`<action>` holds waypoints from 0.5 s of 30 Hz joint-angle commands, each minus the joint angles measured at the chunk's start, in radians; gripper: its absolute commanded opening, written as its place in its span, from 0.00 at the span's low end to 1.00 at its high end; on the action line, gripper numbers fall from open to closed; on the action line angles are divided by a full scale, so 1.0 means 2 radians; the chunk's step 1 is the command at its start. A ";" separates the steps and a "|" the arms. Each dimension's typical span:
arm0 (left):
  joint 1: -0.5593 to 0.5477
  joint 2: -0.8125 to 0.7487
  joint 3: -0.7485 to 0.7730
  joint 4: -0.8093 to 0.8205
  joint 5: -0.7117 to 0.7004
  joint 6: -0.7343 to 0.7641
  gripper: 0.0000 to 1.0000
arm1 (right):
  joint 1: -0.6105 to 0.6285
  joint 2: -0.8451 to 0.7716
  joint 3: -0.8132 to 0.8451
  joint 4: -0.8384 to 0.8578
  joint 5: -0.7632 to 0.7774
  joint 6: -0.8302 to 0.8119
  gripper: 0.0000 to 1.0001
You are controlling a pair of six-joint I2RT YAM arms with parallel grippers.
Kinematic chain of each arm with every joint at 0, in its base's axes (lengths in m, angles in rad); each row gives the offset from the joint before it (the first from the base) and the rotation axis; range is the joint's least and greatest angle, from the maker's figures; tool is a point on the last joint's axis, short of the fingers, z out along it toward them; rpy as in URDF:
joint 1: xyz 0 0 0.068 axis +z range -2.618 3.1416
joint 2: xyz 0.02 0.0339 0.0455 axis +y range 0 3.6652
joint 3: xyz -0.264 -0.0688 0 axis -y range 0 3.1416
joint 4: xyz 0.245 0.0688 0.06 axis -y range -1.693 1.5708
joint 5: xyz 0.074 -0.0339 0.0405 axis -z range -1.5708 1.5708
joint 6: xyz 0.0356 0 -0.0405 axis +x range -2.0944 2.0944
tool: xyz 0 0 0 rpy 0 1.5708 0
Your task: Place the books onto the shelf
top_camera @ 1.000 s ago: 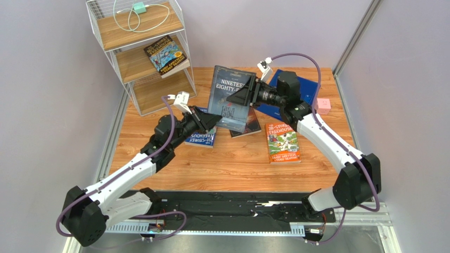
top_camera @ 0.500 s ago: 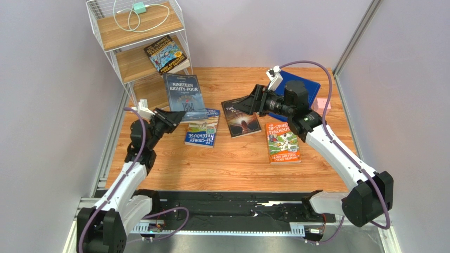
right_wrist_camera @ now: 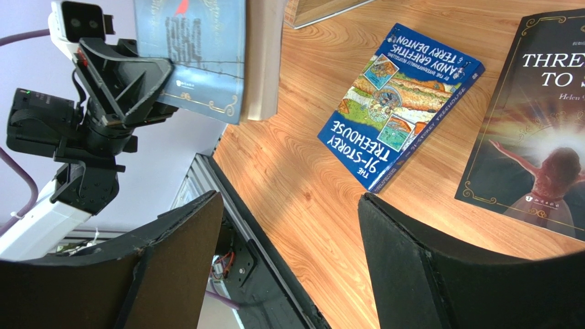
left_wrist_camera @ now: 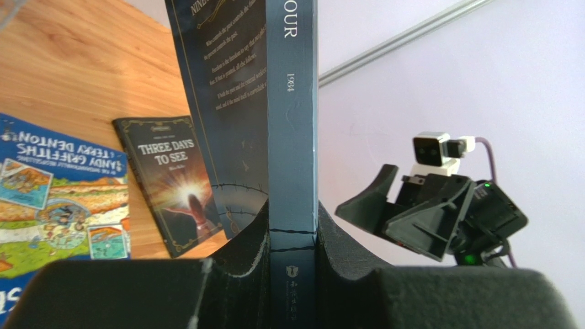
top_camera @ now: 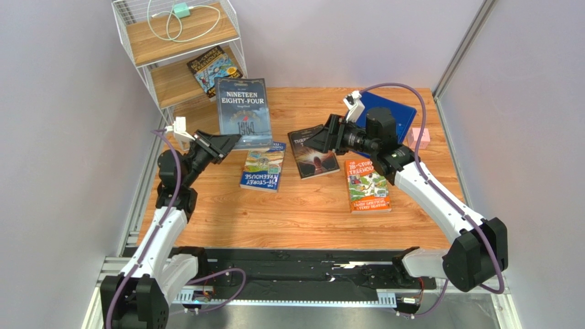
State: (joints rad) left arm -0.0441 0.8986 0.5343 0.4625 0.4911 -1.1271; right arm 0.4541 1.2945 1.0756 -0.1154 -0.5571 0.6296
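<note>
A: 1984 (top_camera: 244, 113): slate-blue cover, pale title. Three Days (top_camera: 314, 152): black, gold border.

B: Noted. Cartoon covers: blue Treehouse (top_camera: 263, 166), orange Treehouse (top_camera: 367, 186), yellow-black Treehouse (top_camera: 215, 70); folder (top_camera: 391, 113) plain blue; table (top_camera: 309, 212) orange-brown woodgrain; shelf (top_camera: 144, 44) white wire, pale wood.

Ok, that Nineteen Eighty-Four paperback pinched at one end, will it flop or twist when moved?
Probably fairly stiff: the Nineteen Eighty-Four paperback shows a thick, straight spine above the left end effector. It might pivot, since only its lower end is pinched and most stands free. Pages could fan, the far edge being unheld.
</note>
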 commanded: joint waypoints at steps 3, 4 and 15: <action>0.019 0.012 0.040 0.139 0.027 -0.058 0.00 | 0.000 0.000 -0.008 0.017 -0.004 -0.009 0.78; 0.032 0.024 0.039 0.155 0.031 -0.068 0.00 | 0.000 -0.001 -0.008 0.017 -0.004 -0.009 0.78; 0.113 0.121 0.040 0.347 0.061 -0.213 0.00 | 0.000 -0.007 -0.018 0.002 0.010 -0.021 0.79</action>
State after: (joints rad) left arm 0.1509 1.1141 0.5491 0.8482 0.6029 -1.4376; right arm 0.4541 1.2953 1.0439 -0.1230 -0.5549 0.6159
